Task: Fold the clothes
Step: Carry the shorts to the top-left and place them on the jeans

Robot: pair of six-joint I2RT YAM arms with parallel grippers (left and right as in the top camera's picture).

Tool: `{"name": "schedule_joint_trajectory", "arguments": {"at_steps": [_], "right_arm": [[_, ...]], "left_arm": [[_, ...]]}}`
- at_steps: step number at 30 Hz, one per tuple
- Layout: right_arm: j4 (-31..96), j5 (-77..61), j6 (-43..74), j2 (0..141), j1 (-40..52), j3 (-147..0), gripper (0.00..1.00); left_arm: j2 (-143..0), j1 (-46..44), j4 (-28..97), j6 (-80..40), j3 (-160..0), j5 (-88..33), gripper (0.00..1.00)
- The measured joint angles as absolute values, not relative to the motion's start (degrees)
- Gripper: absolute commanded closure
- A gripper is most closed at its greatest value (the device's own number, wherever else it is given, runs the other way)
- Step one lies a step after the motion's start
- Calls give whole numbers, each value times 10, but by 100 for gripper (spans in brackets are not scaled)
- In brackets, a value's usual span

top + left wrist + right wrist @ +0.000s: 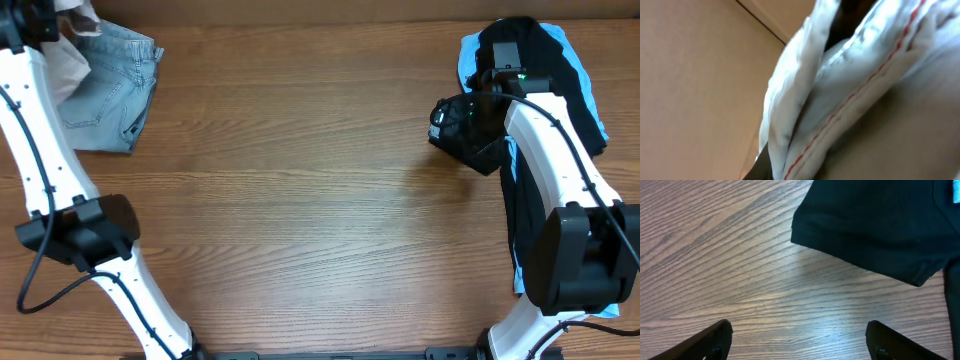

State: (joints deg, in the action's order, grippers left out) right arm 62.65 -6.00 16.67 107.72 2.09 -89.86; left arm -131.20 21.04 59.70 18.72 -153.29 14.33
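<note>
From above, the left arm [30, 130] reaches to the far-left corner of the table [300, 200], where the left gripper [38, 20] is partly cut off by the frame edge. A pale cloth [72, 55] hangs bunched just beside it. Light-blue jeans [110, 90] lie crumpled in that same corner, touching the cloth. Along the right edge a black garment [560, 70] lies on top of a blue garment [467, 62], stretching from the far-right corner toward the near side. The right gripper [445, 120] hovers at the black garment's left border. In the left wrist view the pale cloth [840, 90] fills most of the frame, very close and blurred, with a line of red stitching [865, 85] along one seam and a beige wall [700, 75] behind it. This tool is clenched on the cloth. In the right wrist view the two fingers [715, 337] stand wide apart with nothing between them — released — over bare wood. The black garment's [880, 225] hemmed corner lies ahead of them, not touching, with a small blue tag [954, 192] at the picture's upper right edge.
</note>
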Motion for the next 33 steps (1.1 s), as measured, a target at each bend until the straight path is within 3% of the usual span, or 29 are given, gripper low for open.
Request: {"name": "schedule_joint_trajectory", "arguments": {"at_steps": [12,19,22,25,27,33], "right_arm": [[630,-60,166,1077,21,-899,11],[630,-60,167,1077,21,-899,11],[630,-60,167,1077,21,-899,11],[629,-60,166,1077,21,-899,11],[629,-60,167,1077,21,-899,11],[629,-60,166,1077,21,-899,11]], "left_arm": [[-1313,218,409,227,-1361,125,96],[-1313,217,395,229,-1306,108,96],[-1313,211,417,222,-1286,70,77],[-1313,202,448,209,-1264,23,40],[-1313,190,466,199,-1251,-12,23],[-1313,165,490,164,-1259,-53,11]]}}
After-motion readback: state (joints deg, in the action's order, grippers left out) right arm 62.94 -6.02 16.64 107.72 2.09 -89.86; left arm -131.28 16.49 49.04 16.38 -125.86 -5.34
